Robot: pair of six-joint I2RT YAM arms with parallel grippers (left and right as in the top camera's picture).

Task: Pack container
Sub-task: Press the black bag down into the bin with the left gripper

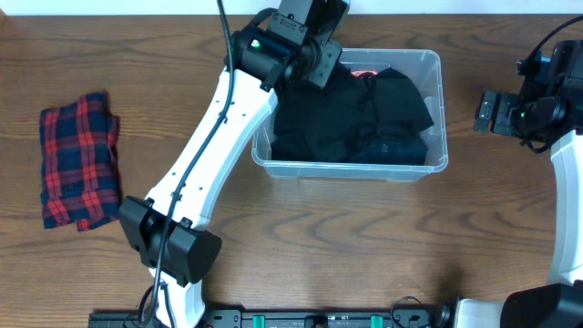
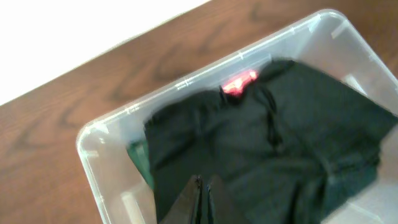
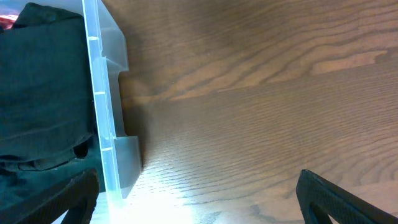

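The clear plastic container (image 1: 443, 109) stands at the back middle of the table, filled with black clothing (image 1: 364, 114). A bit of red shows at its far side (image 2: 239, 84), and green fabric shows at a corner (image 2: 140, 158). My left gripper (image 2: 203, 186) hovers above the black clothing inside the container (image 2: 93, 155), fingers shut and empty. My right gripper (image 1: 487, 111) is wide open and empty over bare wood, right of the container (image 3: 102, 124). A folded red and blue plaid cloth (image 1: 80, 159) lies at the far left.
The white wall edge runs along the table's back (image 2: 74, 37). The left arm (image 1: 205, 155) stretches diagonally from the front base to the container. The right arm (image 1: 560, 109) is at the right edge.
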